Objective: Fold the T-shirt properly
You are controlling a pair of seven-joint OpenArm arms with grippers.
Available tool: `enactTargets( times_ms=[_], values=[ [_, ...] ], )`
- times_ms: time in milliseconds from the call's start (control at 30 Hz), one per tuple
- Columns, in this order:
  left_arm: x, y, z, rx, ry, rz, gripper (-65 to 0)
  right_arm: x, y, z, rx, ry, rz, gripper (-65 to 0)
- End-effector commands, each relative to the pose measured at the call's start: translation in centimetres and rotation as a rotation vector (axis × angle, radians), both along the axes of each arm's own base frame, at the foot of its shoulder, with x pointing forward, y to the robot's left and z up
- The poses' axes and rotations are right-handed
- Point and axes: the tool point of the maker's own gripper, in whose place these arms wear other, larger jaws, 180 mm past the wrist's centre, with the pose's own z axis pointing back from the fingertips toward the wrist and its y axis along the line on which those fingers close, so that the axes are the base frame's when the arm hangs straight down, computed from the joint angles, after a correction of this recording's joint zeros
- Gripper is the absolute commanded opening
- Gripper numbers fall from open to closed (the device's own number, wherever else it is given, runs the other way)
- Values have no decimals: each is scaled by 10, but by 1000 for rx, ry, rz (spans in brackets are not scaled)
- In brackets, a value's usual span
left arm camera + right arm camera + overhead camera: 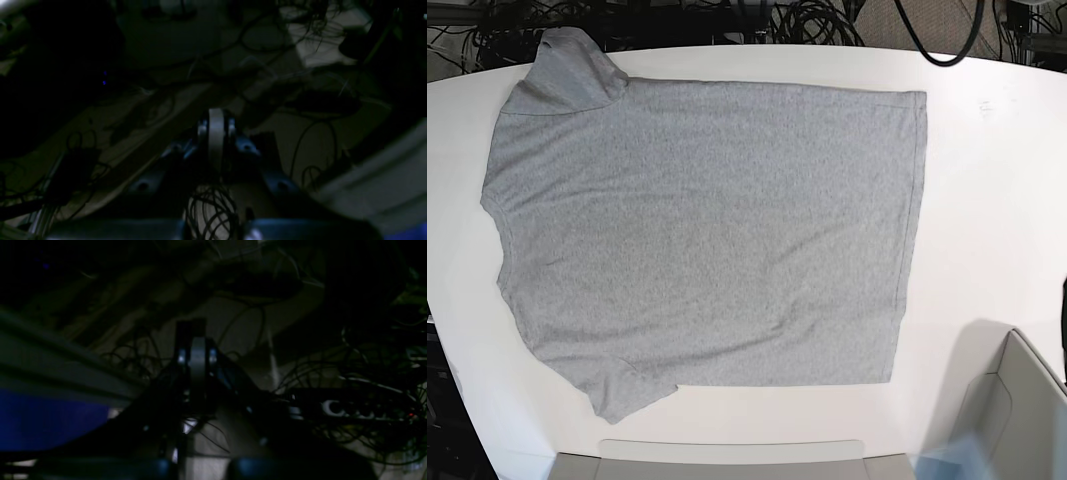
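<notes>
Left gripper (216, 116) and right gripper (198, 342) — both clenched, apart from the shirt (707, 220) — which lies spread across the table (1002, 220), sleeves toward its left edge.

Saw T-shirt (707, 220) on table (992, 200) | found hem (914, 200) right, neckline (502, 240) left | noted cables (812, 22) behind table, container (1027, 410) near right

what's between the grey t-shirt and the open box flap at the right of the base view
Only a bare stretch of the white table, partly under the flap's shadow, lies between the T-shirt and that flap, as the base view shows.
</notes>
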Motion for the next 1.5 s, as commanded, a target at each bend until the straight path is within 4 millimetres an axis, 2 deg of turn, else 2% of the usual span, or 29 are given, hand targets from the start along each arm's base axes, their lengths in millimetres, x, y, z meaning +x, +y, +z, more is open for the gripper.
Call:
enactTargets(
  times_ms=[0,67,133,233,333,433,500,600,733,833,1100,1233,1300,1400,1467],
  values=[
    [4,-1,16,6,-75,-15,-646,3,-4,17,5,-60,-24,-647],
    [6,0,34,13,-128,-21,-638,5,-6,38,23,-109,-69,-647],
    [13,2,54,22,-195,-25,-603,6,-13,58,38,-142,-101,-647],
    [26,2,89,33,-305,-32,-550,19,-22,90,75,-170,-126,-647],
    [38,2,117,41,-395,-39,-547,32,-29,122,115,-198,-137,-647],
    [42,2,136,47,-444,-43,-546,42,-38,149,163,-217,-154,-647],
    [45,3,136,46,-432,-38,-546,50,-51,158,185,-206,-168,-646],
    [48,4,127,43,-380,-31,-546,56,-76,158,204,-173,-196,-622],
    [48,4,125,43,-374,-30,-546,64,-105,158,211,-154,-223,-501],
    [49,4,125,43,-376,-29,-546,70,-119,160,210,-146,-227,-446],
    [50,4,125,45,-377,-28,-546,104,-164,156,234,-96,-283,-440],
    [51,4,125,45,-379,-28,-546,119,-179,144,217,-79,-297,-440],
    [50,4,125,44,-377,-27,-546,120,-189,134,197,-55,-313,-440],
    [50,4,125,45,-376,-27,-546,124,-194,124,191,-35,-327,-441],
    [50,4,125,45,-376,-27,-546,132,-188,122,237,-48,-320,-441]
  ],
)
